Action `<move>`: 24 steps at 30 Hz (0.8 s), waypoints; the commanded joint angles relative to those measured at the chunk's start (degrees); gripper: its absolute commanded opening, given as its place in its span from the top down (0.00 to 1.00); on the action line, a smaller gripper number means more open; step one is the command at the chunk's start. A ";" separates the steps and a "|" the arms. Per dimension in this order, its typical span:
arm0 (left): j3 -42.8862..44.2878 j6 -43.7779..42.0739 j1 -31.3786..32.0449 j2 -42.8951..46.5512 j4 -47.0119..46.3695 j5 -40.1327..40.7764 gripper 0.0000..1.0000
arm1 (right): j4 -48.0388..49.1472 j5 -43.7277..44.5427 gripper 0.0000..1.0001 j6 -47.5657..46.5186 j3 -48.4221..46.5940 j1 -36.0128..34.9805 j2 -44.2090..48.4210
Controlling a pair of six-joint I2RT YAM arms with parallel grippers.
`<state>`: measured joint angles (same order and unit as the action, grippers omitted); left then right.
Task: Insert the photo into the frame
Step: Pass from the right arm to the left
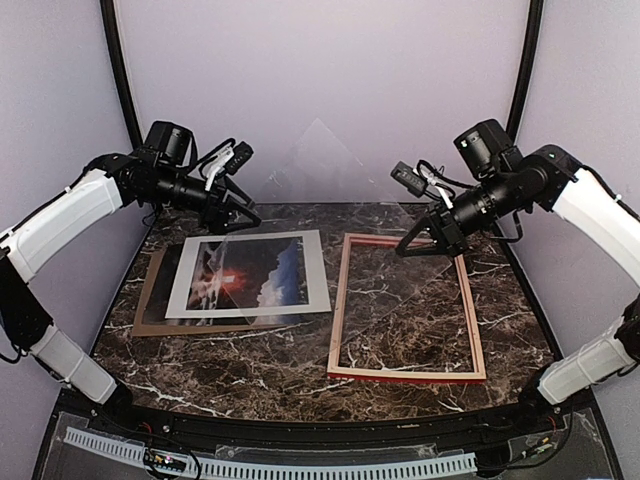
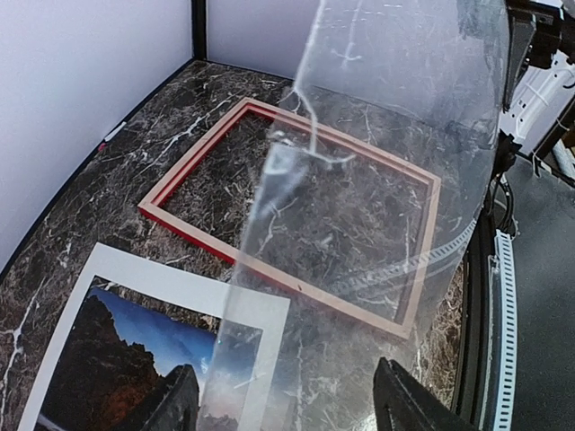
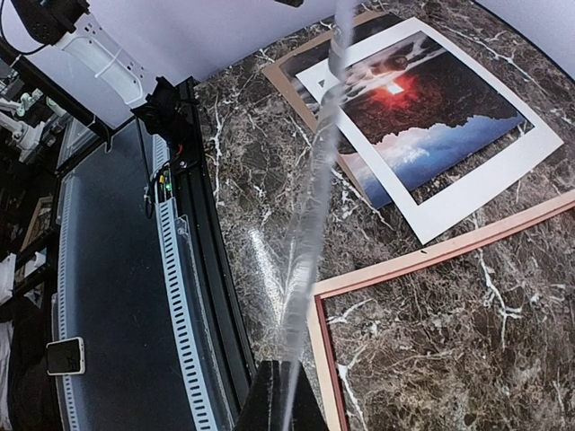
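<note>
– Nearest the arm bases, lower right of top view: what's lying there?
– The frame, flat on marble table. Pale back up, red showing along btm rail, marble visible thru its opening.
– Left of it?
– The photo, face up, left-ctr, under white mat. Brown backing board sits beneath, sticking out at left & btm. Mat's right edge is just beside frame's left rail; can't tell if touching.
– Arms, further back?
– Both raised off table. Right gripper is clenched on edge of clear pane; wrist cam sees sheet edge-on. Left gripper is released, fingers spread wide w/ pane face-on btwn them.
– Pane's spot?
– Aloft, upper ctr, spanning btwn both grippers, slightly bowed, above far part of table.
</note>
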<state>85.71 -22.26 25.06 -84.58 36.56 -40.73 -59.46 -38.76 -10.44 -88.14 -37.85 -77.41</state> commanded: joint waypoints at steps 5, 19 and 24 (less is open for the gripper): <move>-0.94 -2.43 0.52 1.87 1.70 -6.16 0.51 | 1.90 2.25 1.00 0.02 -0.02 0.29 0.83; -4.79 -1.11 0.52 5.28 1.91 -5.77 0.95 | 3.19 6.84 1.00 3.90 0.78 3.28 0.03; -6.61 -0.33 0.52 5.86 1.57 -6.32 0.99 | 3.63 5.73 1.00 4.57 0.02 4.18 -1.62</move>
<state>81.03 -23.03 25.74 -80.58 36.93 -46.52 -59.40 -32.16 -7.46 -87.31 -34.72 -78.22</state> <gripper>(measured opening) 0.021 0.016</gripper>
